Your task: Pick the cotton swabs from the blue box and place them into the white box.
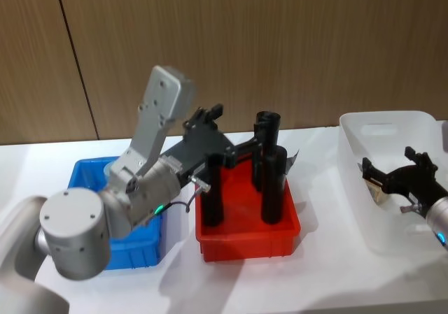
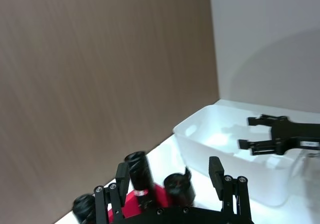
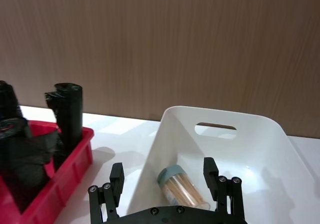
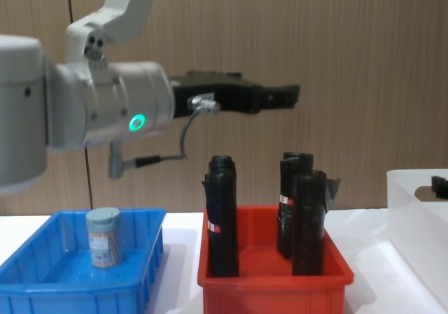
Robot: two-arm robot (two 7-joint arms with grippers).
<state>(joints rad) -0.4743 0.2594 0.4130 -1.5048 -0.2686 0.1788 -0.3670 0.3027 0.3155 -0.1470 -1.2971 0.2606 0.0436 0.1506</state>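
Chest view gives me one jar of cotton swabs (image 4: 103, 237) standing in the blue box (image 4: 42, 284); another lies in the white box (image 3: 260, 134) beneath the right gripper (image 3: 163, 166), fingers spread, empty; I judge a fetch is next; the left gripper (image 4: 288, 97), wide open and holding nothing, hangs high, seemingly over the red bin (image 4: 273, 280), and must descend onto that jar.

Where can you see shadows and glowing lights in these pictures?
Head view: the red bin throws a soft shadow on the white table. Chest view: a small green light glows on the left arm. Left wrist view: the open right gripper casts a faint shadow inside the white box.
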